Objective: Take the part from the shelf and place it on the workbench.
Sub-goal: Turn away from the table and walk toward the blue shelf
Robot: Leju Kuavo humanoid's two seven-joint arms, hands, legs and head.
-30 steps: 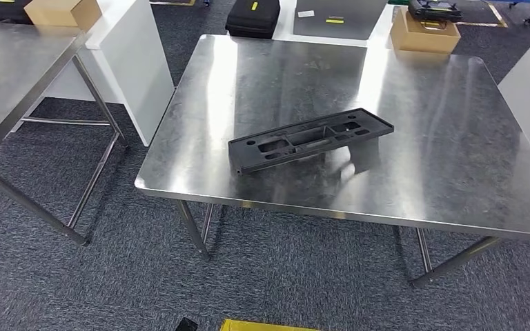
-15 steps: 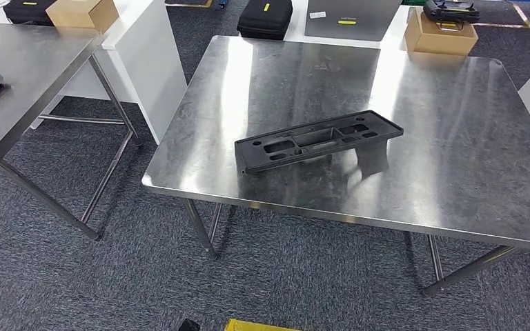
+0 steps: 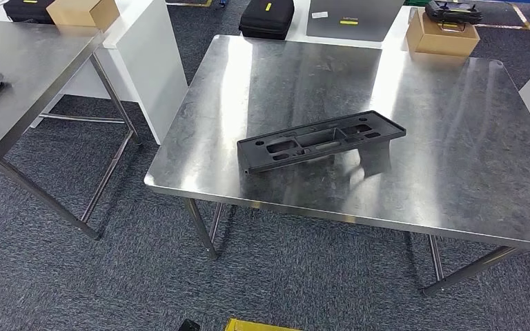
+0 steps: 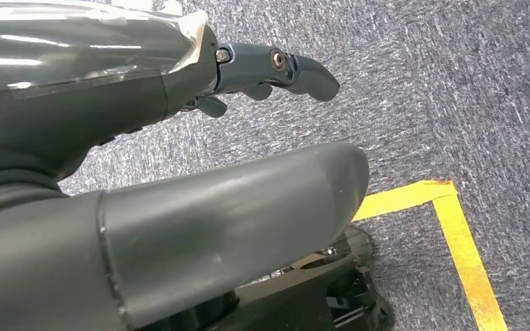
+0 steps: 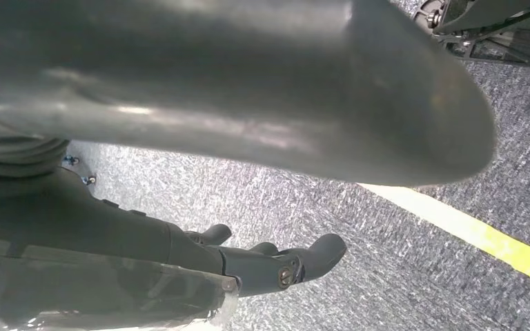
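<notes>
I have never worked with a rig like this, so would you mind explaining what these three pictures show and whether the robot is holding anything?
This is a humanoid robot with two arms, each ending in a many-fingered hand. The wide picture comes from a camera high on its body, looking forward and down at a steel workbench. On it lies a long black plastic part with cut-outs. The other two pictures come from cameras at the wrists, looking past each hand at grey carpet with yellow tape. The left hand and the right hand both hang by the robot's sides with fingers apart, holding nothing.
</notes>
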